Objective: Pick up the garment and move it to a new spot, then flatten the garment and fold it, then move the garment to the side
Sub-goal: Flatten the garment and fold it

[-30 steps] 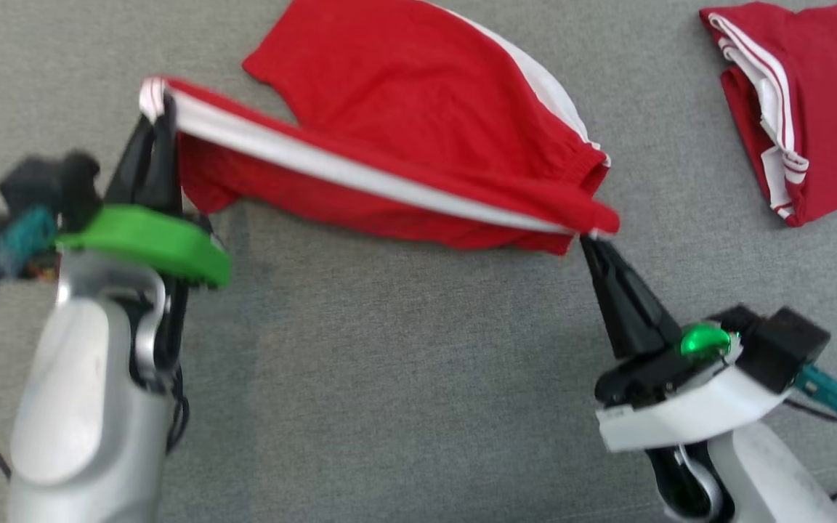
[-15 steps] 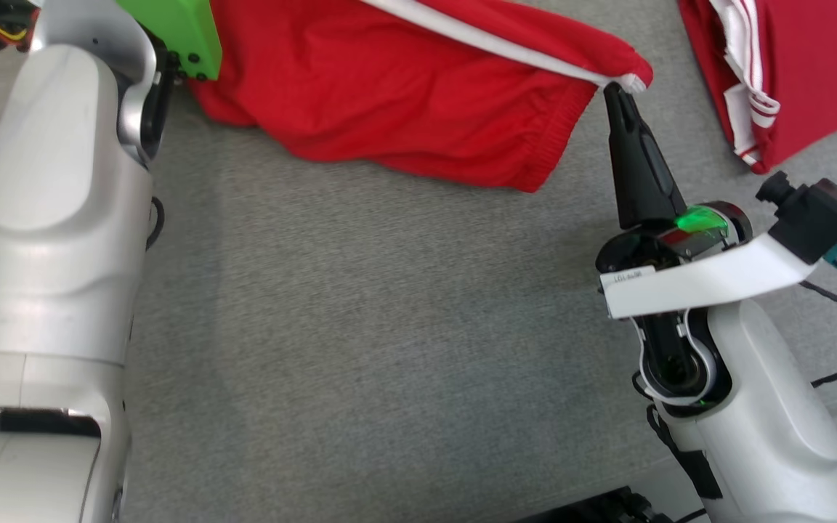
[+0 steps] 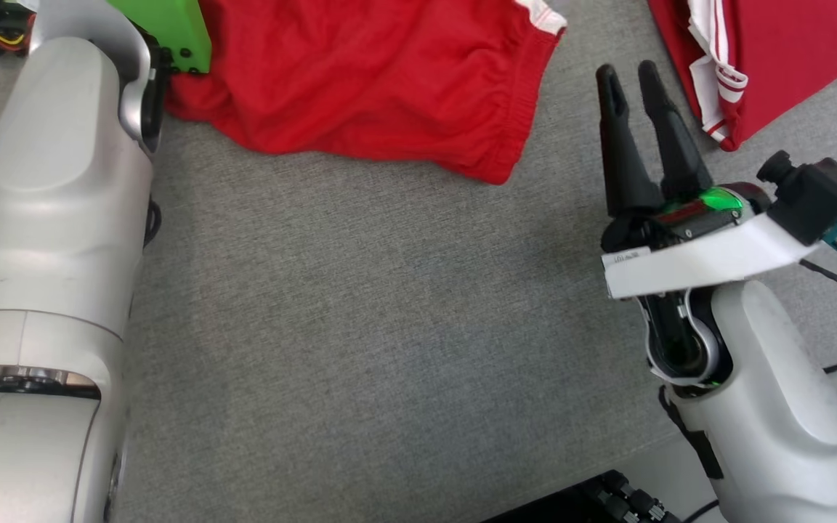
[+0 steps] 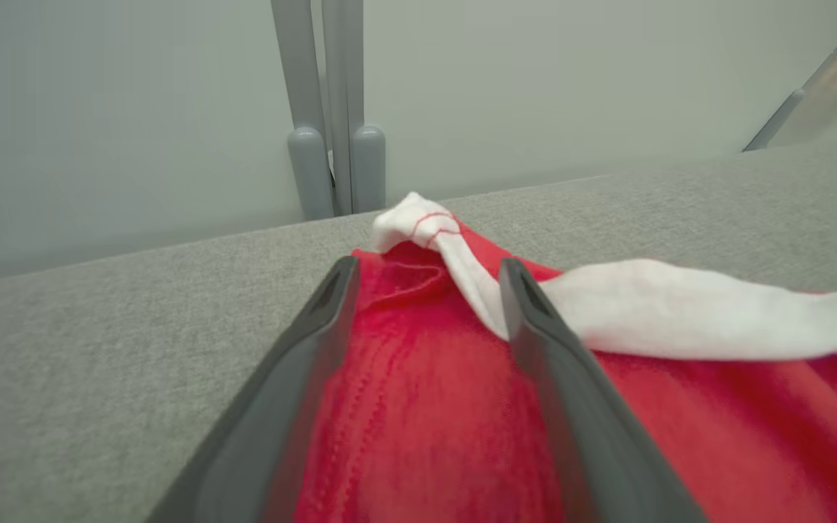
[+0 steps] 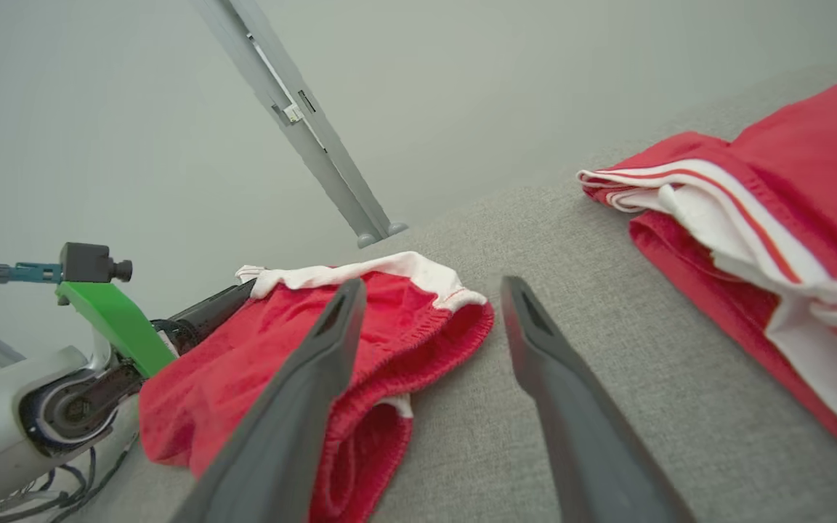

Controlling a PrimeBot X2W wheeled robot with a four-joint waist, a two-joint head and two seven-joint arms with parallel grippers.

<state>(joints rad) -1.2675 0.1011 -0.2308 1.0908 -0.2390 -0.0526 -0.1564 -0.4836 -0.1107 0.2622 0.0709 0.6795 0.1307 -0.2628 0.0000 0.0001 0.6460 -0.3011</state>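
**On the grey surface: red shorts down, both grippers open**

Toward the far side of the grey surface (image 3: 360, 327), the garment (image 3: 360, 80) lay rumpled. It was a pair of red shorts in soft knit, with a gathered, elastic-looking edge at its right end and a white band at its right corner. From the left wrist, that white band ran twisted across the red and ended in a small bunched tip with red stitching. The surface beneath was flat, tightly woven grey cloth.

My left gripper (image 4: 427, 269) had its 2 dark fingers spread apart, low over the garment's left end. Red cloth showed between them and nothing was pinched. My right gripper (image 3: 628, 73) had its 2 fingers parted and empty, just right of the gathered edge, with bare grey between.

Right of that gripper lay a second red garment (image 3: 789, 58), folded, with white stripes along its edge, apart from the first. In the head view my pale left forearm (image 3: 55, 218) and its green bracket (image 3: 171, 29) hid the garment's left end. Grey posts (image 4: 331, 145) stood beyond the surface's far edge.
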